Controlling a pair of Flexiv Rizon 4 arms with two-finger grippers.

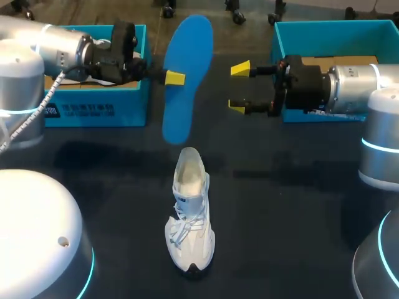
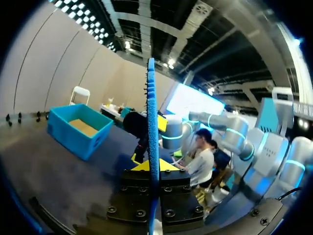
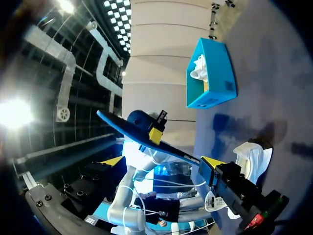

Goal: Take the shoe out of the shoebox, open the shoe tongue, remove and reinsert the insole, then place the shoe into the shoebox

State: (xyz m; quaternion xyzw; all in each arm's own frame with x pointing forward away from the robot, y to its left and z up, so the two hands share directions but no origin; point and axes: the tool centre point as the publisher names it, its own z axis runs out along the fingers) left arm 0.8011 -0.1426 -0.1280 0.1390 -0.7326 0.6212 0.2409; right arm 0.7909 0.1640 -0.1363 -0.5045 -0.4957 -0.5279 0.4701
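Observation:
My left gripper is shut on a blue insole and holds it in the air above the table's far middle, long axis nearly upright. In the left wrist view the insole stands edge-on between the yellow tips of the left gripper. My right gripper hangs open just right of the insole, apart from it. From the right wrist, the insole lies ahead of the open right gripper. The white shoe stands on the table below, toe toward the front edge.
A blue box with a white shoe inside sits at the back left, under my left arm. A second blue box sits at the back right, behind my right arm. Dark table surface surrounds the shoe.

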